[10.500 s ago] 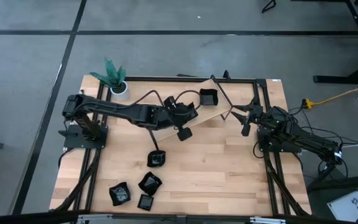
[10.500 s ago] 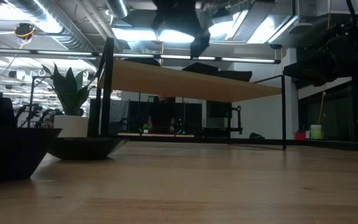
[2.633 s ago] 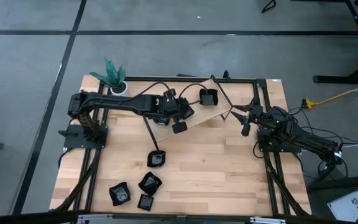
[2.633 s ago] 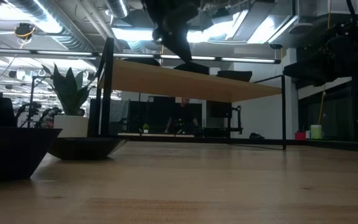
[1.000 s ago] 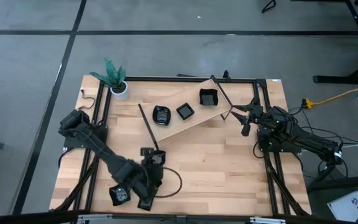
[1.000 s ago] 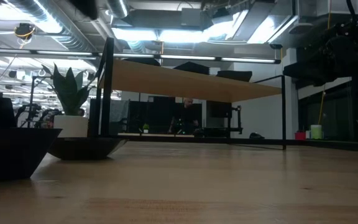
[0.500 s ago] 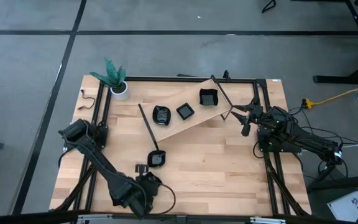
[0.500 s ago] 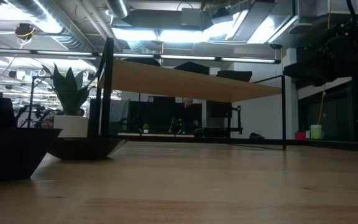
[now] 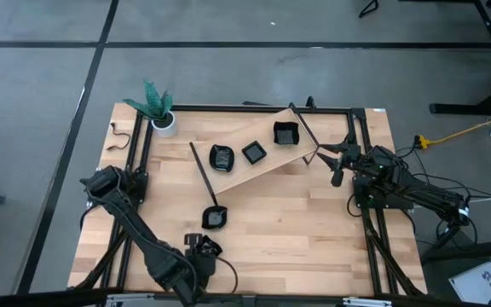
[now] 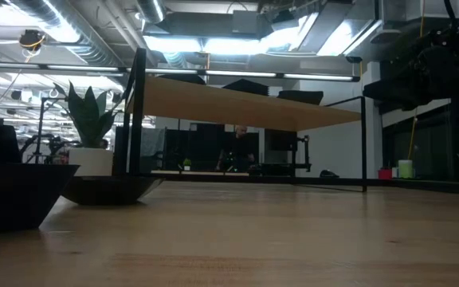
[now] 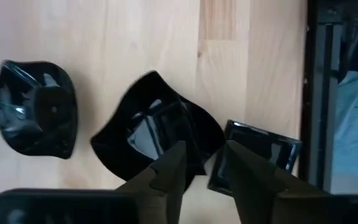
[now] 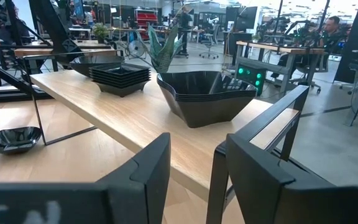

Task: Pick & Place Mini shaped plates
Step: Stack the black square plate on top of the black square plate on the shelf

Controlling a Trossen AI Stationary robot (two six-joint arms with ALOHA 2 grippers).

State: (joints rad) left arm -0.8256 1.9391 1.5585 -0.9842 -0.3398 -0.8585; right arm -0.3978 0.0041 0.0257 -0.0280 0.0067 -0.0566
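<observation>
Three black mini shaped plates (image 9: pixel 253 153) sit on the raised wooden shelf (image 9: pixel 271 166). A rounded plate (image 9: pixel 214 218) rests on the table's middle. At the near edge my left gripper (image 11: pixel 205 169) stands open, pointing down. One finger is over the rim of a leaf-like plate (image 11: pixel 154 134). The other is toward a square plate (image 11: pixel 263 154) beside it. In the high view the left gripper (image 9: pixel 197 253) partly covers that leaf-like plate (image 9: pixel 209 248). My right gripper (image 12: pixel 194 165) waits open at the shelf's right end, shown in the high view too (image 9: pixel 337 167). My left gripper comes at the leaf-like plate from above, with one finger (image 11: pixel 171 177) over its rim (image 11: pixel 188 163). The view looks along the fingers, so I cannot tell whether it touches the plate. The plate lies flat on the table.
A white pot with a green plant (image 9: pixel 162 119) stands at the far left corner. A black stick (image 9: pixel 203 175) slants from the shelf down to the rounded plate. Black frame rails (image 9: pixel 361 170) run along the table's sides. Bare wood lies at the near right.
My left arm has swung farther toward the table's near edge, bringing its gripper from beside the rounded plate to over the plates at the front. No plate has visibly moved.
</observation>
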